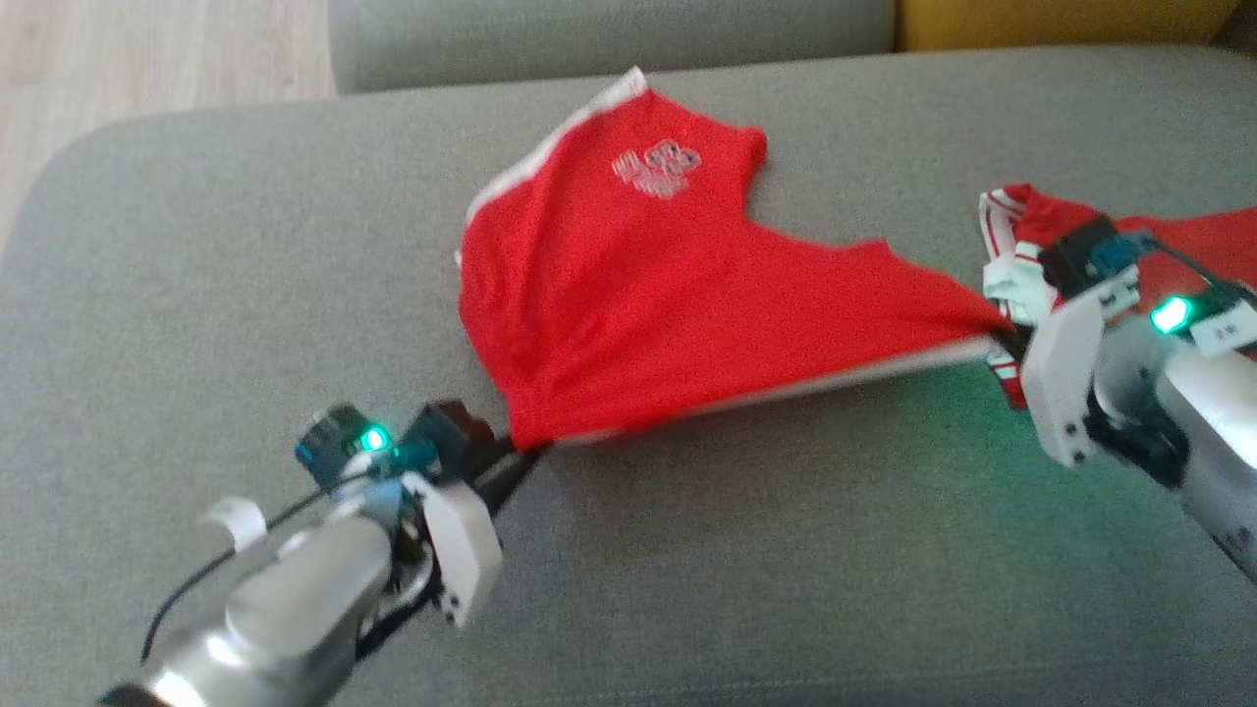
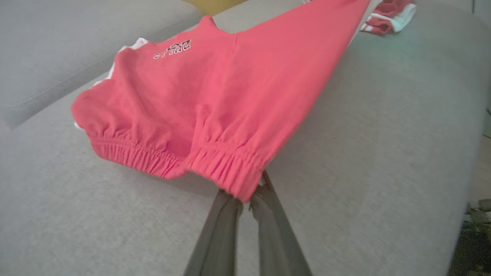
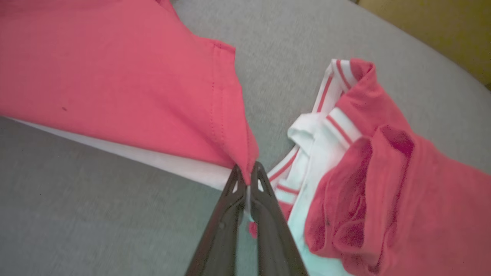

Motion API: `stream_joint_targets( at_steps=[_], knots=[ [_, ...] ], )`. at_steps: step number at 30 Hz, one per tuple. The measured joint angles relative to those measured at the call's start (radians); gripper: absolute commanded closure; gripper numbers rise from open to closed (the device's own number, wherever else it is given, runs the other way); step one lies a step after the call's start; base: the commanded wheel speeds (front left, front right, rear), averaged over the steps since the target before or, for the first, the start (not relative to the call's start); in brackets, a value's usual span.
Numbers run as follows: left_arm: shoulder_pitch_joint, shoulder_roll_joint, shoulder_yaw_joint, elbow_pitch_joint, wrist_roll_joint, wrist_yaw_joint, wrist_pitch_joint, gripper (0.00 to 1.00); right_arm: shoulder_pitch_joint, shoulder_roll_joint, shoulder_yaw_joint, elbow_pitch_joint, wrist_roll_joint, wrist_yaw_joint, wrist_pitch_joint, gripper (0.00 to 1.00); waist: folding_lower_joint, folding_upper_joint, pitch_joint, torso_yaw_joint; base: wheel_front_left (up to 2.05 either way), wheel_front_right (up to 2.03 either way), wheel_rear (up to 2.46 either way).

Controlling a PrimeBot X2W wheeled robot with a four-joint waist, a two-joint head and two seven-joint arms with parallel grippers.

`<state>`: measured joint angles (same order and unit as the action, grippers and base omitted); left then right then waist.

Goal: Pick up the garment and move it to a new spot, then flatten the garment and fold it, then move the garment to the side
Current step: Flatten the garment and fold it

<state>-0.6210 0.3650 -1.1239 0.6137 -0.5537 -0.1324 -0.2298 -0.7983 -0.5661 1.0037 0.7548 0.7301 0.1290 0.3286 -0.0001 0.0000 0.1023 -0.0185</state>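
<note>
The garment (image 1: 648, 285) is a pair of red shorts with a white side stripe and a white logo, stretched across a grey sofa cushion (image 1: 245, 295). My left gripper (image 1: 525, 454) is shut on the elastic waistband corner (image 2: 234, 180) at the near left. My right gripper (image 1: 1004, 339) is shut on a hem corner (image 3: 245, 165) at the right, and the cloth between the two runs taut. The far leg with the logo (image 2: 172, 48) lies flat on the cushion.
A second red garment with white striped trim (image 3: 364, 165) lies bunched just right of my right gripper (image 3: 247, 180), also seen as a red-and-white heap (image 1: 1041, 236). The grey backrest (image 1: 609, 39) and a yellow cushion (image 1: 1061, 20) stand behind. Wooden floor (image 1: 147, 59) shows far left.
</note>
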Motion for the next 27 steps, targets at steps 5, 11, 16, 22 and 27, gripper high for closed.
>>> stream_joint_targets(
  at_steps=[5,11,16,22,27],
  knots=[
    [0.074,0.033,-0.041,-0.1,-0.044,0.0,0.051,1.0,0.053,-0.119,0.081,-0.142,0.122,0.0,0.103,1.0,0.0,0.0,-0.052,-0.004,0.0,0.0,0.0],
    [0.141,0.077,-0.065,-0.233,-0.088,0.0,0.118,1.0,0.09,-0.236,0.125,-0.274,0.233,0.0,0.227,1.0,0.0,0.0001,-0.094,-0.001,0.0,0.0,0.0],
    [0.172,0.112,-0.08,-0.333,-0.101,0.008,0.158,1.0,0.115,-0.304,0.137,-0.357,0.284,0.0,0.321,1.0,0.0,0.0001,-0.097,0.008,0.0,0.0,0.0],
    [0.169,0.136,-0.068,-0.408,-0.114,0.031,0.176,1.0,0.11,-0.333,0.094,-0.408,0.283,0.0,0.349,1.0,0.0,0.0,-0.075,0.026,0.0,0.0,0.0],
    [0.142,0.141,-0.033,-0.444,-0.131,0.044,0.175,1.0,0.047,-0.324,0.037,-0.413,0.242,0.0,0.343,1.0,0.0,0.0,-0.043,0.055,0.0,0.0,0.0]
  ],
)
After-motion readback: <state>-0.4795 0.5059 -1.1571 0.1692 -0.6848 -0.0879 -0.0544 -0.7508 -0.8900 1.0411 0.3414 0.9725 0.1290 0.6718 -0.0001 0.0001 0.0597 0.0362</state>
